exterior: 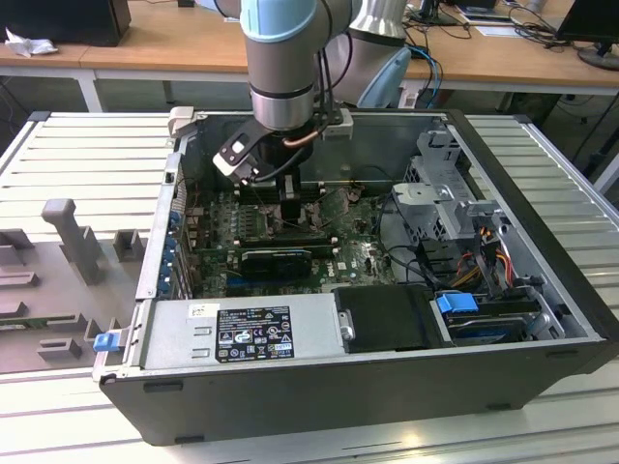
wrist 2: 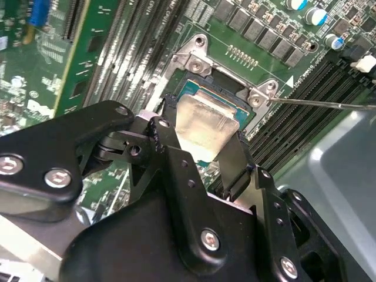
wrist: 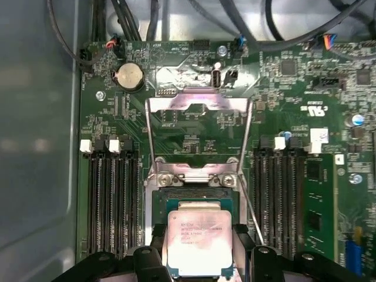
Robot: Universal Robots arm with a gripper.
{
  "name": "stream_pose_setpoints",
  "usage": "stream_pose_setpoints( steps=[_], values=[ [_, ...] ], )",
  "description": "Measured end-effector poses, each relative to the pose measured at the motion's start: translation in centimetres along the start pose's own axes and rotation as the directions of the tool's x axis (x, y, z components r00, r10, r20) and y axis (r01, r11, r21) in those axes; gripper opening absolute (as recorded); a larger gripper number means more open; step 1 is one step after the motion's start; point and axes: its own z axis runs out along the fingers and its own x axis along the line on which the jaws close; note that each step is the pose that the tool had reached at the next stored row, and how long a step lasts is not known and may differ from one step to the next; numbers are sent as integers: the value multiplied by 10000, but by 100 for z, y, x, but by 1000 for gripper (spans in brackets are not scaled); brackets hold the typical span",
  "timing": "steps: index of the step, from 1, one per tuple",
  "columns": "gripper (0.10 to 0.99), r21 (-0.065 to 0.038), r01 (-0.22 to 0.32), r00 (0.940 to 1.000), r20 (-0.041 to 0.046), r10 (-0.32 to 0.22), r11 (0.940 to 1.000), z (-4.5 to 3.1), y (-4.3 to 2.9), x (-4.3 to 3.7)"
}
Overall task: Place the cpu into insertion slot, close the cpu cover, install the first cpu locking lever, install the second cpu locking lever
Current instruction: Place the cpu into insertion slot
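Note:
The cpu point(wrist: 198, 238), a flat square chip with a pale silver face, sits between my gripper's point(wrist: 200, 252) two black fingers point(wrist: 157, 247), which press on its opposite edges. It hangs just over or in the insertion slot point(wrist: 197, 195), whose black frame shows past the chip's far edge. In the second wrist view the cpu point(wrist 2: 202, 123) lies between the fingers point(wrist 2: 235, 161) right at the socket. The cpu cover point(wrist: 197, 106), a silver frame with a cut-out middle, stands swung open behind the socket. A thin wire locking lever point(wrist 2: 329, 104) sticks out sideways. In the exterior view my gripper point(exterior: 290, 208) reaches down into the case.
Black memory slots point(wrist: 114, 200) flank the socket on both sides. The open computer case point(exterior: 542, 251) walls in the motherboard, with a drive cage point(exterior: 445, 208), cables and a power supply point(exterior: 251, 329) around it. A grey fixture point(exterior: 63, 242) stands at the exterior view's left.

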Motion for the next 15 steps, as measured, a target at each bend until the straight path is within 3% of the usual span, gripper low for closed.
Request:
stream_pose_setpoints(
  steps=[6,15],
  values=[
    [529,147,-151,9999,11,150,9998,36,43,9],
    [529,150,-142,9999,30,141,9998,81,48,8]
  ],
)
